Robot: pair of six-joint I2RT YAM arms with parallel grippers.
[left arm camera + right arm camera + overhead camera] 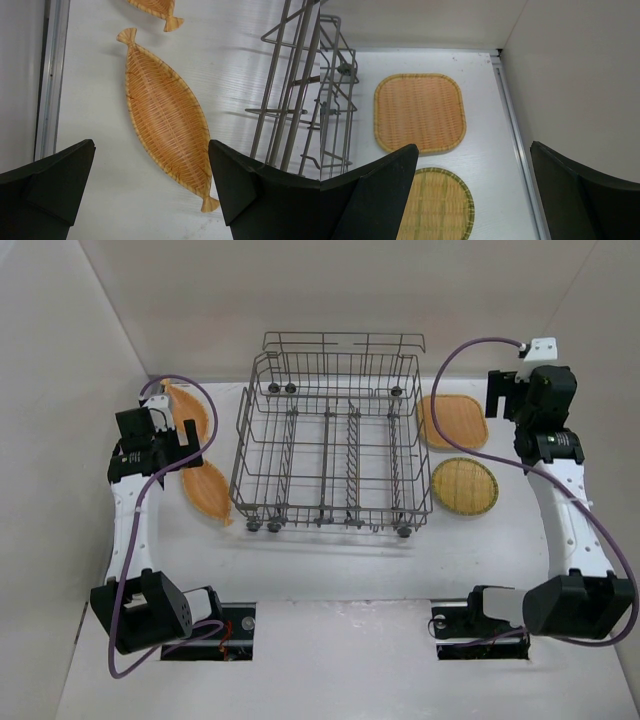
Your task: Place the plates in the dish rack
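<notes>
The grey wire dish rack (pixel 330 440) stands mid-table with nothing in it. Two leaf-shaped woven plates (pixel 188 410) (pixel 208 490) lie flat to its left. A rounded-rectangular plate (pixel 452 421) and a round yellowish plate (pixel 465 485) lie to its right. My left gripper (pixel 175 435) hovers open over the leaf plates. In the left wrist view one leaf plate (pixel 165 117) lies below and ahead of the gripper (pixel 151 145). My right gripper (pixel 503 398) is open near the right wall. It (pixel 475 147) holds nothing, with the rectangular plate (pixel 419 112) and the round plate (pixel 437 205) to its left.
White walls close in the table on the left, back and right. A metal rail (pixel 50 75) runs along the left wall and another (pixel 517 145) along the right. The rack's wires (pixel 290 100) rise close on the right of the left gripper.
</notes>
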